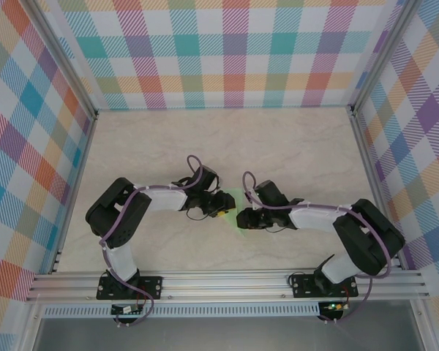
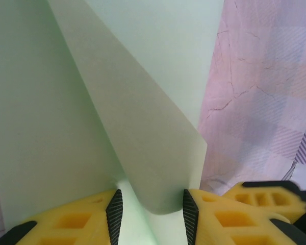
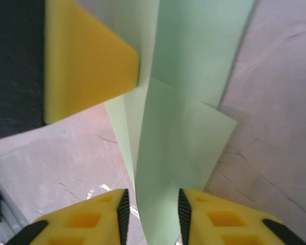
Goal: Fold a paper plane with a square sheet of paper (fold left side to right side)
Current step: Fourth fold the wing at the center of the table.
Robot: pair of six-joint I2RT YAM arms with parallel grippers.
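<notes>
Both arms meet mid table (image 1: 293,146), w/ the square sheet of paper (image 2: 143,127) right betw them. Left gripper (image 2: 152,210): jaws apart, a curled-up fold of the sheet fills the gap pad to pad, tbh we can't tell if it's pinching. Right gripper (image 3: 153,210): jaws parted, not gripping, paper running across the gap under it.

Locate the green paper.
Top view: the green paper sits mid-way across the table, between the left fingers and right fingers, which both straddle it.
</notes>
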